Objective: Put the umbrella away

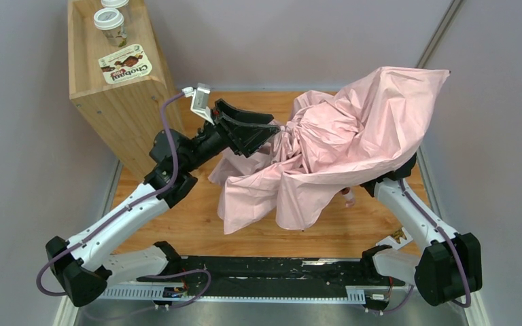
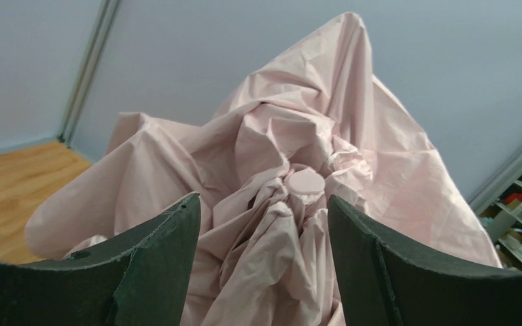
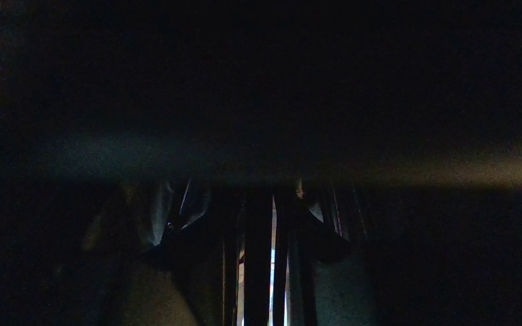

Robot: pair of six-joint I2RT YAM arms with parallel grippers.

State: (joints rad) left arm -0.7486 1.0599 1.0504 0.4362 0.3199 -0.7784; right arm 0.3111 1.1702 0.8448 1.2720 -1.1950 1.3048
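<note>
The left pincer (image 2: 262, 200) is gaping wide, its fingers flanking the gathered crown around the round cap (image 2: 306, 182), probably lining up to bunch the cloth. The umbrella (image 1: 353, 129) is sprawling half-collapsed over the surface (image 1: 353, 234), centre-right in the overhead view, burying the right pincer; I cannot tell its grip.

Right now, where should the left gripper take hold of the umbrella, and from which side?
Probably the bunched fabric just under the round cap of the umbrella, where the folds gather narrowest. Come straight in from the left arm's side: the left gripper is open, its fingers on either side of that bunch.
</note>
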